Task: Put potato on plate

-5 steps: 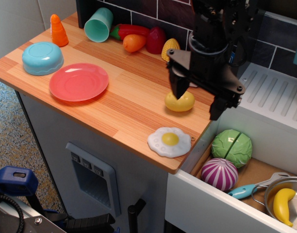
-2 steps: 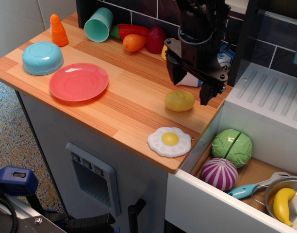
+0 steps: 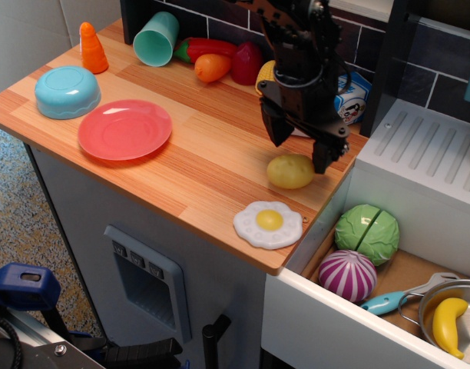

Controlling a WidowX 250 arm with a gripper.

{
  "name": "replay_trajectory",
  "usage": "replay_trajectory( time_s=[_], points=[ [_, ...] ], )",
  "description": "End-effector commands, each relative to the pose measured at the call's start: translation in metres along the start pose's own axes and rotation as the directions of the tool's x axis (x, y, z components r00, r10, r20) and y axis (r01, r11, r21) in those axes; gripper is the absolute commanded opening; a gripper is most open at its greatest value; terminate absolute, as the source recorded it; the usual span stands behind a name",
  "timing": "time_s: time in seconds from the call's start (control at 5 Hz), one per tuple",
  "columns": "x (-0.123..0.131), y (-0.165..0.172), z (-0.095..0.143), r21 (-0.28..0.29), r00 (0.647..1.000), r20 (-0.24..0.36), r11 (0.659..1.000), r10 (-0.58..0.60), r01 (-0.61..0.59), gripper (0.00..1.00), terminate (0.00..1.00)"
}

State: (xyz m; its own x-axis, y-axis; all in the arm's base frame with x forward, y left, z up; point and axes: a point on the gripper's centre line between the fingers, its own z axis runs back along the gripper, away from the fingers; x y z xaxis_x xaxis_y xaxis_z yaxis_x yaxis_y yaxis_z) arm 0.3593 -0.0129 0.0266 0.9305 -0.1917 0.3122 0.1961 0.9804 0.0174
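Note:
The potato [image 3: 289,171] is a small dull yellow-tan oval lying on the wooden counter near its right edge. My gripper [image 3: 297,146] hangs just above and behind it, jaws open, one finger to the left and one [image 3: 322,156] at the potato's upper right; nothing is held. The pink-red plate [image 3: 124,129] lies flat on the left part of the counter, far from the gripper, with nothing on it.
A light-blue bowl [image 3: 67,91] sits left of the plate. A fried-egg toy [image 3: 269,224] lies at the counter's front edge. An orange cone [image 3: 91,48], teal cup [image 3: 157,38], red pepper, orange toy [image 3: 213,68] and corn line the back wall. Cabbage [image 3: 367,234], onion and pot lie in the drawer to the right.
My gripper has moved back and to the left, away from the camera, and lowered around the potato. The potato has shifted slightly right and toward the front.

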Motion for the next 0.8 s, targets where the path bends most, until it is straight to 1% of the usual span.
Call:
replay_trajectory(
  time_s=[0.0,0.2,0.4,0.6],
  points=[
    [0.013,0.008,0.009,0.016,0.999,0.047,1.000,-0.011,0.011,1.00,0.00],
    [0.013,0.005,0.014,0.016,0.999,0.039,1.000,-0.010,0.009,1.00,0.00],
    [0.009,-0.002,0.023,0.036,1.000,0.023,0.999,0.009,-0.010,1.00,0.00],
    [-0.002,0.001,0.028,0.052,0.999,0.024,0.998,0.033,-0.034,1.00,0.00]
  ],
)
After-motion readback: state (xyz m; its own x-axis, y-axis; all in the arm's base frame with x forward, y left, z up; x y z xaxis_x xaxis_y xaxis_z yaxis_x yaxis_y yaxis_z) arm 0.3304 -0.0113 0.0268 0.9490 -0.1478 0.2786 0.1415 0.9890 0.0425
